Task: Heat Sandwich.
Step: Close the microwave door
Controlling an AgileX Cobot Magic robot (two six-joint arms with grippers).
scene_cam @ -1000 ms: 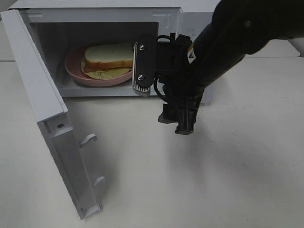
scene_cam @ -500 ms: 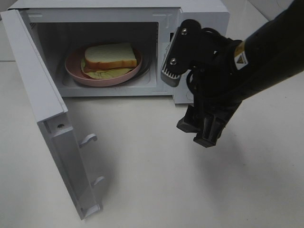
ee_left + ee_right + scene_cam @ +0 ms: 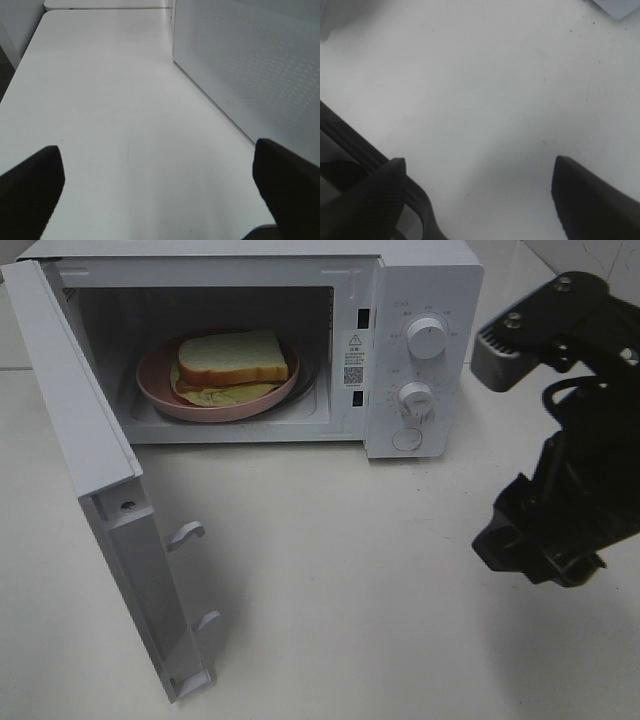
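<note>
The sandwich, white bread with a tan crust and pale lettuce, lies on a round pink plate inside the white microwave. Its door hangs wide open to the left. My right gripper hovers over the table at the far right, well away from the oven; in the right wrist view it is open over bare tabletop. My left gripper does not show in the high view. Its wrist view has the fingers spread wide, open and empty, beside the microwave's perforated side wall.
Two knobs and a round button sit on the microwave's control panel. The open door juts out toward the table's front left. White tabletop stretches in front of the oven.
My right arm has pulled back from the microwave's opening, swinging right and toward the front. The control panel it covered now shows. Sandwich, plate and door have not moved.
</note>
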